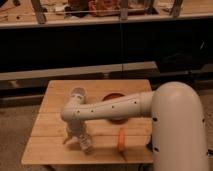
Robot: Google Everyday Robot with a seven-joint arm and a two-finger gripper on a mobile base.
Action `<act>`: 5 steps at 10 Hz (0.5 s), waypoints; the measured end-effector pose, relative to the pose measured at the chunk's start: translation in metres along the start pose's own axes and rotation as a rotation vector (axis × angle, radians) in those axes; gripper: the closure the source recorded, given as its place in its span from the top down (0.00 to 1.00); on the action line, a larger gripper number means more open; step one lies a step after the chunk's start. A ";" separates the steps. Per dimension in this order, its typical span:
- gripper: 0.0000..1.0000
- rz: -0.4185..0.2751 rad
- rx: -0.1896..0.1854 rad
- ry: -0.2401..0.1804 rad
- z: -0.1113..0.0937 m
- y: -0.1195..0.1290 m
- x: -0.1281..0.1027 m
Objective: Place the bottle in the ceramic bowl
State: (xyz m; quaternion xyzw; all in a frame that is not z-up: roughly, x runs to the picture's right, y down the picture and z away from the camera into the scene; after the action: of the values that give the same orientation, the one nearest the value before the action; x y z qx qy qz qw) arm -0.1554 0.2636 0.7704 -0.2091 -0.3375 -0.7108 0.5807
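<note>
A pale wooden slatted table (50, 125) stands in front of a long dark bench whose upper shelf, far at the top of the view, carries a clutter too indistinct to name; the robot's white arm (110, 107), dotted with small dark holes, reaches from its bulky rounded white casing (180, 130) at the right, across the middle of the table towards the left, then bends downwards at a rounded joint near the table's left half.

The tool (77, 139) hangs below that joint, low over the near left part of the table; it sits right at the upper end of the small whitish elongated bottle with brownish label markings (86, 145); the tool is wide open, and it does not have hold of the bottle. The bottle is tilted, its lower end pointing to the near right, close to the table's near edge; whether it touches the boards cannot be told either.

The shallow round glossy orange-red ceramic bowl (114, 95) sits near the middle of the table, farther back and to the right of the bottle, well apart from it; the forearm crosses in front of the bowl and hides its centre, so only its far rim and a strip of its near rim show. A translucent white cup (77, 93) stands upright to the left of the bowl, just beyond the arm's joint; a short orange carrot (121, 139) lies near the table's near edge, to the right of the bottle, pointing away from the viewer.
</note>
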 end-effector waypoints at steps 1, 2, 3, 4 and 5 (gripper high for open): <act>0.75 0.016 -0.014 -0.011 0.006 0.003 -0.002; 0.66 0.031 -0.023 -0.016 0.010 0.006 -0.003; 0.58 0.046 -0.027 -0.018 0.012 0.010 -0.004; 0.45 0.067 -0.035 -0.020 0.013 0.014 -0.004; 0.35 0.079 -0.038 -0.020 0.013 0.014 -0.004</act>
State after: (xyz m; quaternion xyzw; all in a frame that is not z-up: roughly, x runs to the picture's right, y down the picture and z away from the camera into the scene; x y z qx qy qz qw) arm -0.1419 0.2745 0.7799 -0.2404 -0.3211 -0.6913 0.6010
